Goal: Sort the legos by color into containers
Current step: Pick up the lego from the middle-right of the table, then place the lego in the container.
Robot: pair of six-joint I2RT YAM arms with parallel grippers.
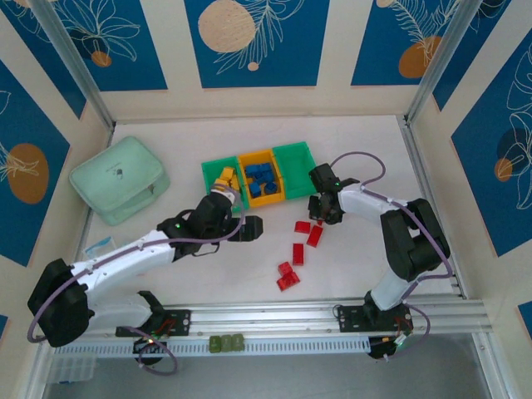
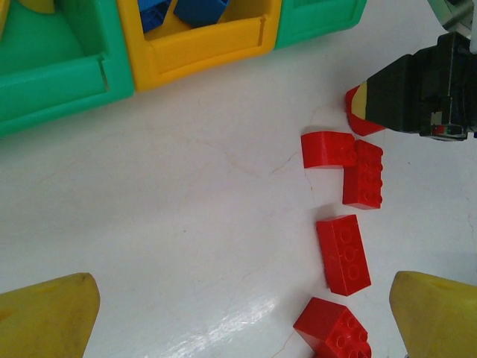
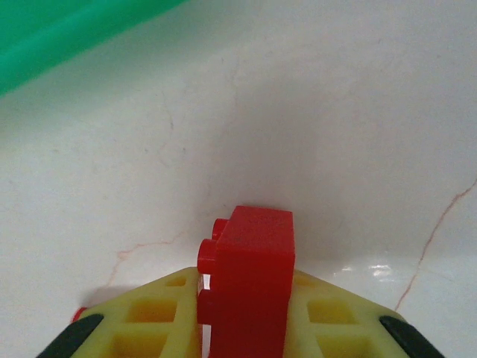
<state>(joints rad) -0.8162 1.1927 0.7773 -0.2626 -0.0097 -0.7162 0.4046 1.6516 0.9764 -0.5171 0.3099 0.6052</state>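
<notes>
Right end effector (image 3: 246, 294) clamped tight on one red brick (image 3: 252, 261) low at the white desk (image 3: 358, 149), 5 o'clock of the right green bin (image 1: 293, 158); left end effector (image 2: 242, 321) gaping wide, holding nothing, above the desk near loose red bricks (image 2: 344, 252) lying 5 o'clock of the orange bin (image 2: 201, 52).

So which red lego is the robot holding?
The red lego pinched in the right gripper, studs facing sideways. The other red legos lie loose on the table.
</notes>
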